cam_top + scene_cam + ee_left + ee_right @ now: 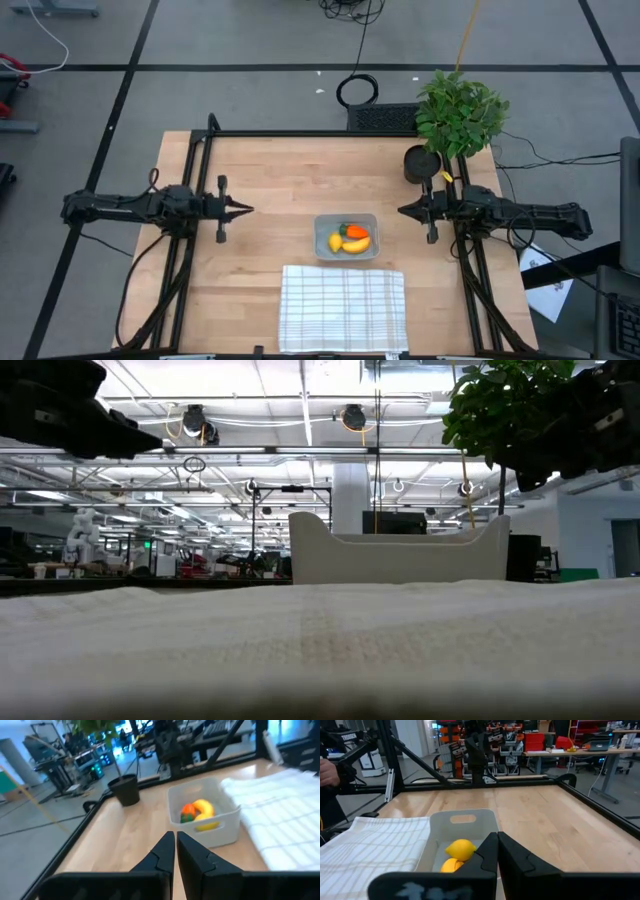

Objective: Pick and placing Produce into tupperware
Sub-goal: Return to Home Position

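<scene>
Three produce pieces (348,239) inside tupperware (346,217); left claw (247,209), right claw (403,211) closed, flanking

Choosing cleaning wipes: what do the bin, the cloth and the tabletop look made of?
Bin: probably grey-white plastic, with smooth moulded walls and rounded corners. Cloth: woven white fabric, with checked lines and a soft ribbed texture. Tabletop: light wood, with visible grain and a matte finish.

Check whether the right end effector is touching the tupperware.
Apart. The high view shows bare table between the right end effector and the tupperware.
</scene>
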Controlling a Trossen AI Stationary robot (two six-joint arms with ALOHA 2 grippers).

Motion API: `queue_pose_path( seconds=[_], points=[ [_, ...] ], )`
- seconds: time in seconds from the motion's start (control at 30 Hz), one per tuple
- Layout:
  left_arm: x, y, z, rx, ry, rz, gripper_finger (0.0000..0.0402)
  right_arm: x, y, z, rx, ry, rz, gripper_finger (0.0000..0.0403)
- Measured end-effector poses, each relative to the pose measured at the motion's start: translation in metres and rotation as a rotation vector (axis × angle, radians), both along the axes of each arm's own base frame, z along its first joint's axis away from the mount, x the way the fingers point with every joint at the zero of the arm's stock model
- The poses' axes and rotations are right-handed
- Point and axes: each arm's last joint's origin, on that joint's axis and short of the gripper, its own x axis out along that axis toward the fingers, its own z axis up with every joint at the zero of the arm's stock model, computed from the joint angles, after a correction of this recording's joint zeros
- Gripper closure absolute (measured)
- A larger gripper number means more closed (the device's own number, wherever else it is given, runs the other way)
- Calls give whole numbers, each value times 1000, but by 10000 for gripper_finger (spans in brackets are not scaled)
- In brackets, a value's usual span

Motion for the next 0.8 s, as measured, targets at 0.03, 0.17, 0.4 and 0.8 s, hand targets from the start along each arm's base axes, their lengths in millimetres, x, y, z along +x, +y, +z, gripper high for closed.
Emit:
queue_pose_path(
  seconds=[0.03, 0.17, 0.4, 0.8],
  points=[
    [0, 0, 1, -5, -9, -8, 376, 0, 0, 0, 5, -5, 0, 403],
    [1, -2, 4, -22, -77, -49, 376, 2, 1, -2, 19, -71, 23, 403],
    [4, -3, -11, 3, -181, -98, 376, 2, 1, 1, 41, -123, 51, 403],
    [3, -6, -12, 2, -177, -226, 376, 2, 1, 1, 33, -127, 53, 403]
  ],
)
